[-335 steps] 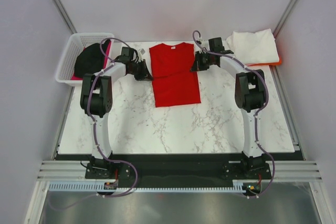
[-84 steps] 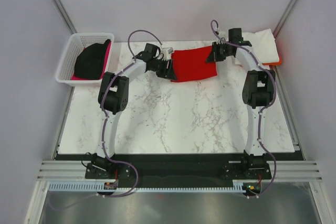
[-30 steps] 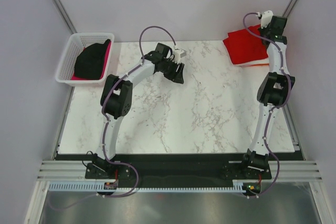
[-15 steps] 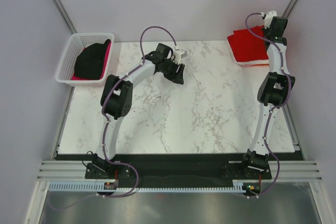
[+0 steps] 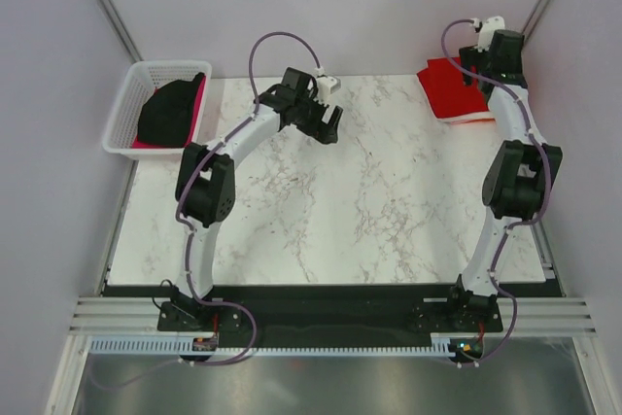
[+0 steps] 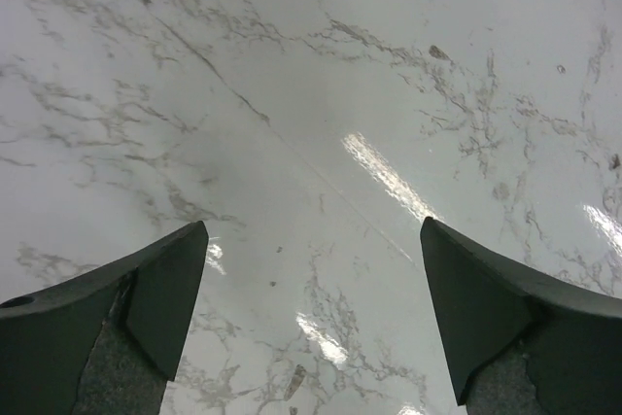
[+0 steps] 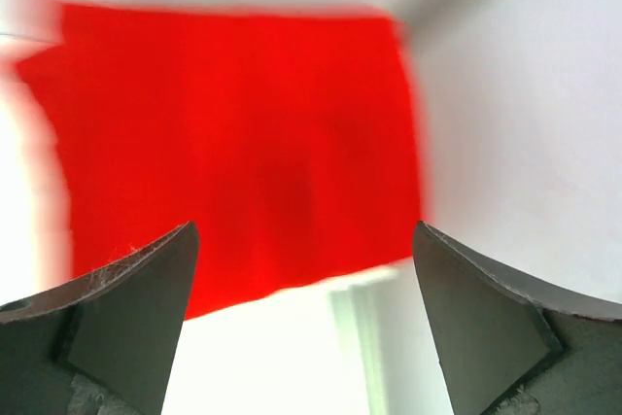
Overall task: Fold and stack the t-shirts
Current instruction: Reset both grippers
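Observation:
A folded bright red t-shirt lies on a stack at the table's far right corner, and a thin pale and orange edge of cloth peeks out beneath it. My right gripper hovers over the red t-shirt, jaws wide open and empty. At the far middle of the table my left gripper hangs over bare marble, open with nothing between its fingers. A black t-shirt and a pink one lie in the basket.
A white lattice basket stands at the far left edge of the marble table. Grey walls close in on both sides and at the back, and the right arm stands tight against the right wall.
My right gripper has opened and let go of the red t-shirt, which now rests on the stack. The left gripper opened wider and shifted slightly toward the back.

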You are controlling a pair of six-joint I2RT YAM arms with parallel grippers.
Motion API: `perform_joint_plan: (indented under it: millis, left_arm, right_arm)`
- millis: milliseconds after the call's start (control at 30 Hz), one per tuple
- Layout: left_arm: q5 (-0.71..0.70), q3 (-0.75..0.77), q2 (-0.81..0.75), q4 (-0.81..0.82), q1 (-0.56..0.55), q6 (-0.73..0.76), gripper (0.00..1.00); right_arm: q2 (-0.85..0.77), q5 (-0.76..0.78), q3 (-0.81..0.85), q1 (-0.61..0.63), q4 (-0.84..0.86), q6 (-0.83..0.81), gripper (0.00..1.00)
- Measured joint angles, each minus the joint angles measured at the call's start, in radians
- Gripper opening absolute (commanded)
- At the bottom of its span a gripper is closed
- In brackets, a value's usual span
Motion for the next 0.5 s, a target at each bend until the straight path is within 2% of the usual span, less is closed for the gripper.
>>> perform_joint_plan:
  millis: [133,300,400,500]
  left_arm:
    - [-0.121,0.003,-0.051,0.014,0.000,0.014,1.00]
    - [-0.239,0.005,-0.120,0.037,0.013,0.039,1.00]
    - [-0.248,0.000,-0.165,0.042,0.034,0.039,1.00]
    - [-0.237,-0.013,-0.206,0.048,0.066,0.039,1.00]
  right_arm:
    - [-0.163,-0.195,-0.111,0.097,-0.002,0.100,0.98]
    - [-0.244,-0.404,-0.198,0.140,-0.011,0.311,0.98]
    - [-0.269,-0.435,-0.291,0.127,-0.033,0.402,0.98]
    - [-0.269,-0.386,-0.326,0.130,-0.115,0.438,0.98]
